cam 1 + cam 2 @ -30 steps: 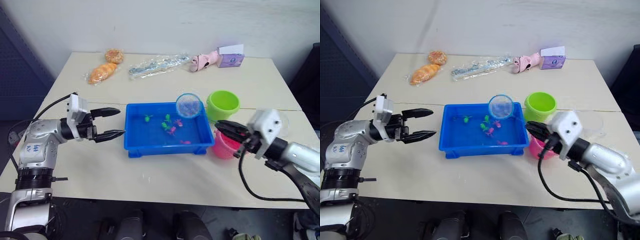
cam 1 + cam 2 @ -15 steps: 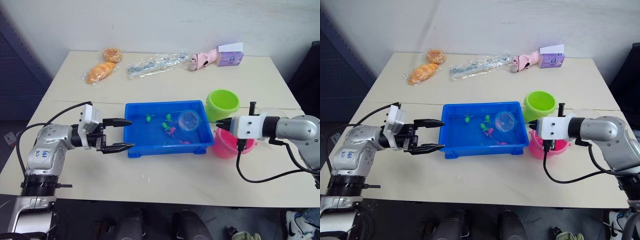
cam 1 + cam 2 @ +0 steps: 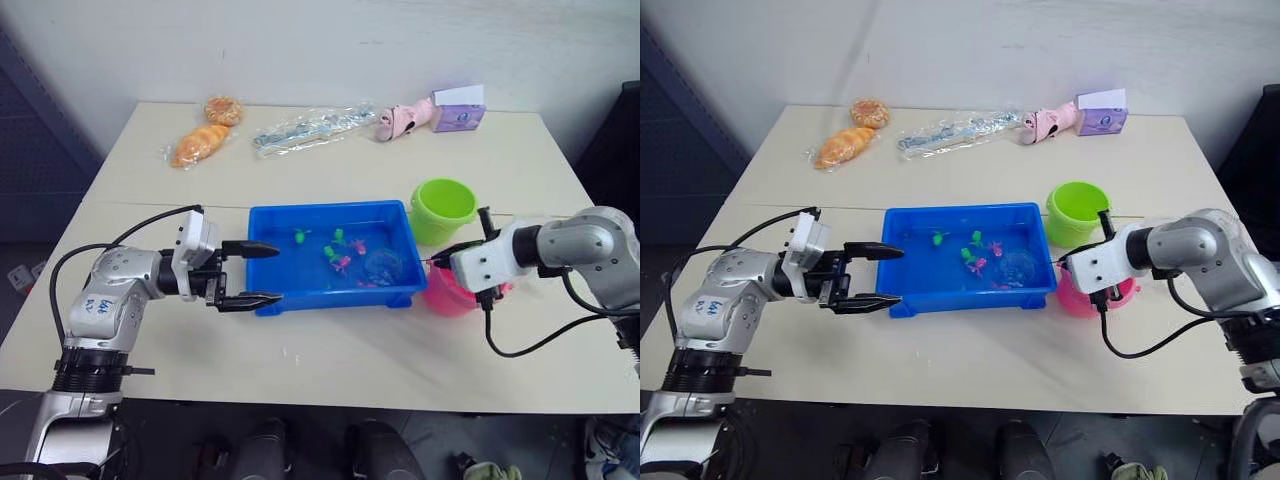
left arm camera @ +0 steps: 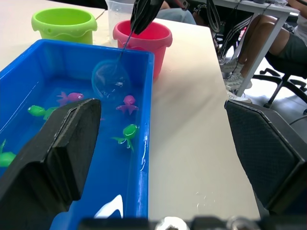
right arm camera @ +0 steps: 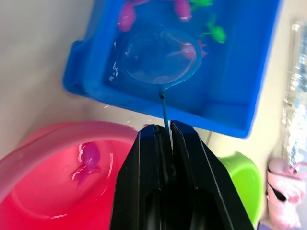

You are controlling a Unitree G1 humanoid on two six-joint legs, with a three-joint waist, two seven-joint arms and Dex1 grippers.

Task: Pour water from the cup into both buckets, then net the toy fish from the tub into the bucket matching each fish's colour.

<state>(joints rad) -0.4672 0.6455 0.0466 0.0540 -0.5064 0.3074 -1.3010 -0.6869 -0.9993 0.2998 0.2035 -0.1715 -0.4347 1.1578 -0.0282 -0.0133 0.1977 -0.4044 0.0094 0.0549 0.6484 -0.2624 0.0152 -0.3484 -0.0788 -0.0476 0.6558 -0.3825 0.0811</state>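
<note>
The blue tub (image 3: 330, 300) holds water and several green and pink toy fish (image 4: 127, 103). My right gripper (image 5: 166, 130) is shut on the net's thin handle, over the pink bucket (image 3: 452, 292). The net's blue hoop (image 3: 383, 265) is dipped in the tub's right end, with fish beside it. One pink fish (image 5: 89, 155) lies in the pink bucket. The lime green bucket (image 3: 444, 208) stands behind the pink one. The clear cup (image 4: 115, 14) stands beyond the pink bucket. My left gripper (image 3: 275, 273) is open, its fingers on either side of the tub's near left corner.
Along the table's far edge lie two bagged breads (image 3: 205, 145), a clear plastic packet (image 3: 315, 127), a pink soft toy (image 3: 405, 120) and a purple box (image 3: 457, 115). A seated person's legs (image 4: 268, 33) and chair show beyond the table's right side.
The net's hoop has gone down from above the tub's far right rim into the water. My left gripper has moved right, up to the tub's left end.
</note>
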